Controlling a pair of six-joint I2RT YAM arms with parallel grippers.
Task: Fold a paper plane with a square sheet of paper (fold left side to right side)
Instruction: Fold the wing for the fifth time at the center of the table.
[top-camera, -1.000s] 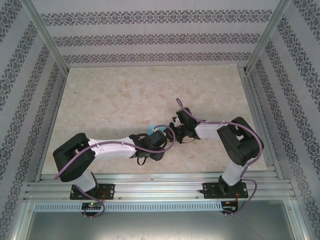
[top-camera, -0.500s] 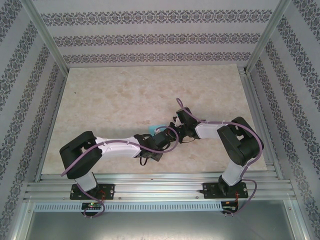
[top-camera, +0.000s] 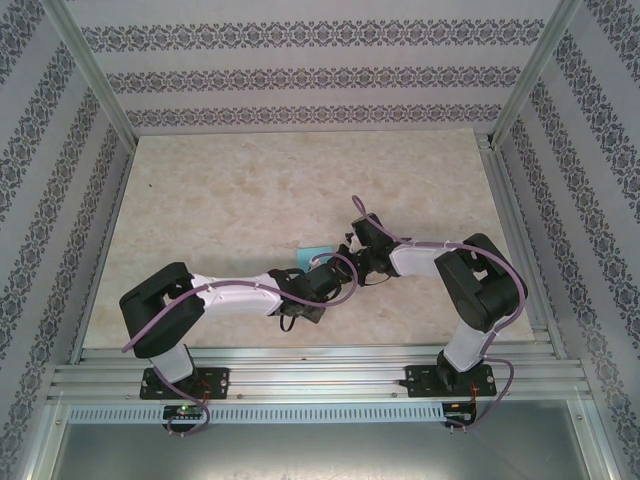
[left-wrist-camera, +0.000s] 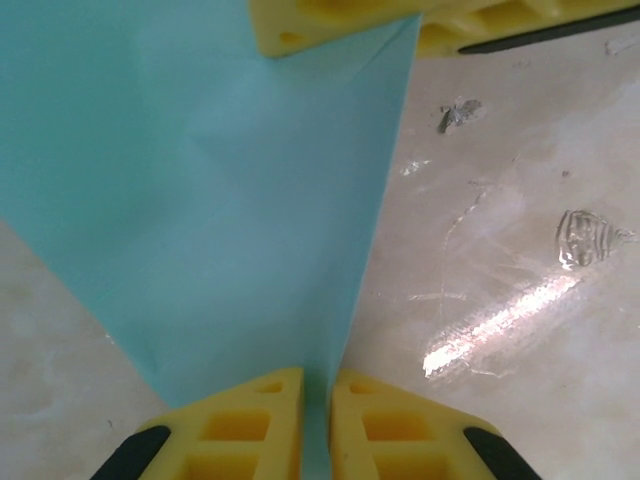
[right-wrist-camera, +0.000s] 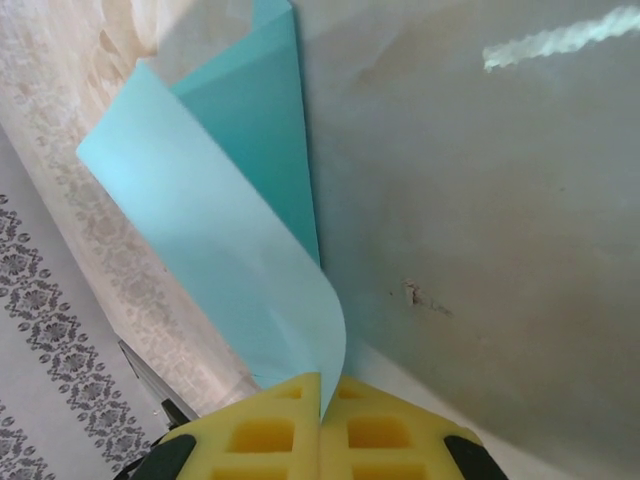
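Shows the left gripper (left-wrist-camera: 316, 420) closed further than a second ago, now pinching one edge of the square sheet of paper (left-wrist-camera: 220, 200). Finds the right gripper (right-wrist-camera: 320, 420) clenched on the opposite end, with the sheet lifted and curling at mid-table. Carry the left side over low, match edges before creasing, keep both pinches firm. Mind the wrists, nearly touching; leaves plenty of bare table (top-camera: 250, 190) beyond, side rails well apart

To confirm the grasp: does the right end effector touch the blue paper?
Touching. In the right wrist view the right end effector is shut on the square sheet of paper, which comes out between its jaws.
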